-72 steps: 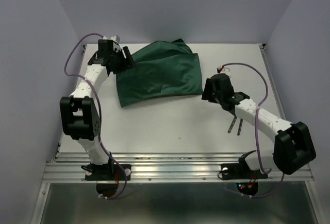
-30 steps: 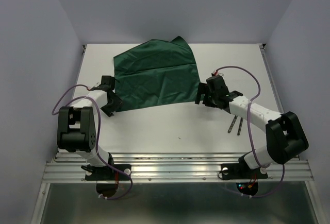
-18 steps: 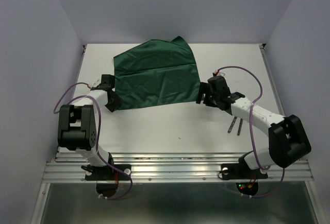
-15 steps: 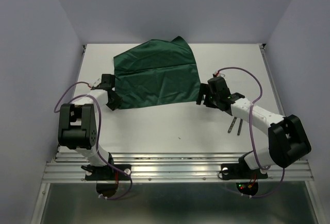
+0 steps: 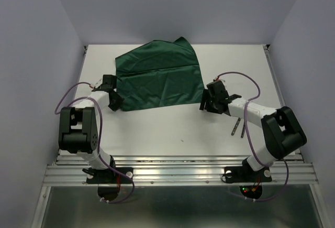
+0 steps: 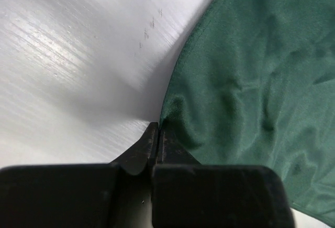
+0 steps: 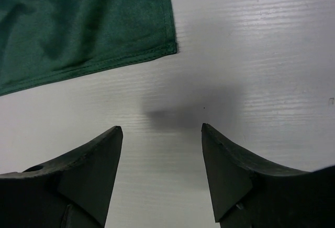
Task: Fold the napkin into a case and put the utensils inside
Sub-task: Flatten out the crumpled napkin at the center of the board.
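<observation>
The dark green napkin lies spread flat at the back middle of the white table. My left gripper sits at its near-left corner. In the left wrist view the left gripper is shut, and the napkin puckers where its edge is pinched at the tips. My right gripper stands open just short of the near-right corner. The right wrist view shows that gripper over bare table, with the napkin's corner ahead of it. The utensils lie side by side, partly hidden under the right arm.
A ribbed metal rail runs along the table's near edge by both arm bases. Pale walls close in the left, right and back sides. Purple cables loop beside each arm.
My left gripper has closed on the napkin's near-left corner. The right gripper has drawn slightly toward the near edge and its jaws have widened a little. The napkin lies as before.
</observation>
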`<state>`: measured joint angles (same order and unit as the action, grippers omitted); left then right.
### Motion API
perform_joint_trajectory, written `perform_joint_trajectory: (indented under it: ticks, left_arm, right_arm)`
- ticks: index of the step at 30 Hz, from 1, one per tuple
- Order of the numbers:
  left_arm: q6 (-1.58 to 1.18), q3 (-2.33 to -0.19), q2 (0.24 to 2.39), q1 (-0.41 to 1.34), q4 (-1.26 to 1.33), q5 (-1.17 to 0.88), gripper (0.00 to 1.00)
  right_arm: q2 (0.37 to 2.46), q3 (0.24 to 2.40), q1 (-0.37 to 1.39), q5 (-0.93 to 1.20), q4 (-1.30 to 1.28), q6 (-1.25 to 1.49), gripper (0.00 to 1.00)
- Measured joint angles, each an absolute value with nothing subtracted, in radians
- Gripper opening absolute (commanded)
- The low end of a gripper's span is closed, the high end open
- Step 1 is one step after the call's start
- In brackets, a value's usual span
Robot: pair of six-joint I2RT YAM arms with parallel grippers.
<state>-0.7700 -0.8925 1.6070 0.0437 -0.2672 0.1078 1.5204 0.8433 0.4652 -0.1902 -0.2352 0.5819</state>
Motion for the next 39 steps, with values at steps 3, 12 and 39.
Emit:
perform_joint_trajectory:
  ticks: [3,12,39]
  left_arm:
    - [-0.760,-0.892,1.577,0.044,-0.278,0.108,0.00]
    - [-0.738,-0.893,1.541,0.044,-0.284,0.104,0.00]
    - [-0.718,-0.906,1.528,0.044,-0.308,0.097,0.00]
  right_arm:
    - [1.590,0.853,0.465,-0.187,-0.224,0.595,0.64]
    - [1.735,0.981,0.447,-0.210,-0.166,0.607,0.60]
    - [1.809,1.031,0.425,-0.238,-0.097,0.603,0.01]
